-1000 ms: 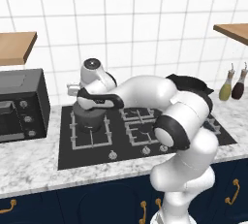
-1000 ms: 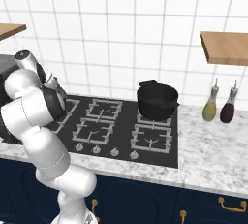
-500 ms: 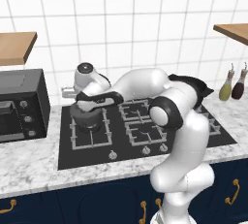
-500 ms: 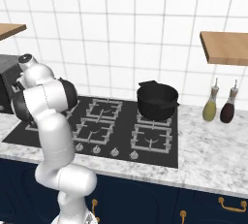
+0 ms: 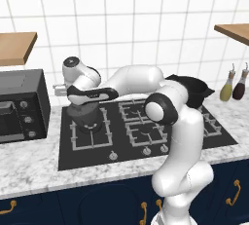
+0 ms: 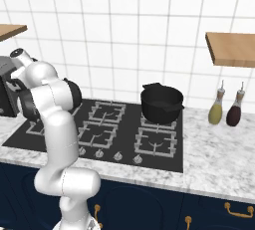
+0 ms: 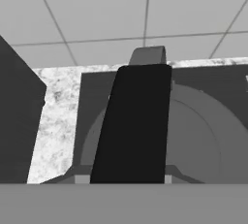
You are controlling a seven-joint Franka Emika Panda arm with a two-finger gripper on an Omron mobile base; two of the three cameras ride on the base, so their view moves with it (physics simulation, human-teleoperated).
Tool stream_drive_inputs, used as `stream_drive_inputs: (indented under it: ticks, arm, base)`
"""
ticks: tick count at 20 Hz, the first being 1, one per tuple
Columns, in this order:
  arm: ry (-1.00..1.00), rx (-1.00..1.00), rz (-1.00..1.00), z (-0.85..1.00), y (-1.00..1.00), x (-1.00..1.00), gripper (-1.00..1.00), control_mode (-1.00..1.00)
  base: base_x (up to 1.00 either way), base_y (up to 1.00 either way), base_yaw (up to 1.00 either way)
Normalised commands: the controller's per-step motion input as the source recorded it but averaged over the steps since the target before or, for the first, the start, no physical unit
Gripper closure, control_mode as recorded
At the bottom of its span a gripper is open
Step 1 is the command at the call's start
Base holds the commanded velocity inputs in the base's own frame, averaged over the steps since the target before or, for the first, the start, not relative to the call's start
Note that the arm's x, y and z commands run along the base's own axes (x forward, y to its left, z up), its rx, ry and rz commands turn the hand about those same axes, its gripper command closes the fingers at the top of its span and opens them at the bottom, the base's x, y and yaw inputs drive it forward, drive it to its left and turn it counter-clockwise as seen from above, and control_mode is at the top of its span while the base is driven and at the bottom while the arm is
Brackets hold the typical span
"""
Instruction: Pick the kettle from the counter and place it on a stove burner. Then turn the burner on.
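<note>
The kettle sits left of centre in the left base view, a squat dark grey body under the robot's hand, over the back left burner of the black cooktop. Whether its base touches the grate or hangs just above it cannot be told. In the hand view the kettle's round lid spreads across the middle and right of the frame, with a broad black handle running up the centre and a small grey part at its top end.

The gripper is clenched on the kettle from above; the fingers themselves are hidden behind the hand and the handle. The white arm arches from the lower right of the left base view across the cooktop to the kettle, and in the right base view it stands at the left of the frame.

The counter runs along the lower part of the left base view, marbled white and grey over navy cabinets. A black microwave stands at the left edge, just beside the cooktop. A black pot with 2 side handles sits on the back right burner, centre of the right base view. 2 bottles stand at the right against the tiled wall, under a wooden shelf.
</note>
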Motion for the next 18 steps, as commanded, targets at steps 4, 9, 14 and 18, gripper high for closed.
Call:
stream_drive_inputs:
  ticks: [4, 9, 14, 18]
  arm:
    - [0.0, 0.0, 0.0, 0.0, -0.5, -0.06, -1.0, -1.0]
    - [0.0, 0.0, 0.0, 0.0, -0.44, -0.02, -1.0, -1.0]
    - [-0.03, 0.0, 0.0, 0.0, -0.1, 0.0, -1.0, -1.0]
    - [-0.05, 0.0, 0.0, 0.26, 0.0, -0.01, -1.0, -1.0]
  base:
    - [0.0, 0.0, 0.0]
    - [0.0, 0.0, 0.0]
    - [0.0, 0.0, 0.0]
    - [0.0, 0.0, 0.0]
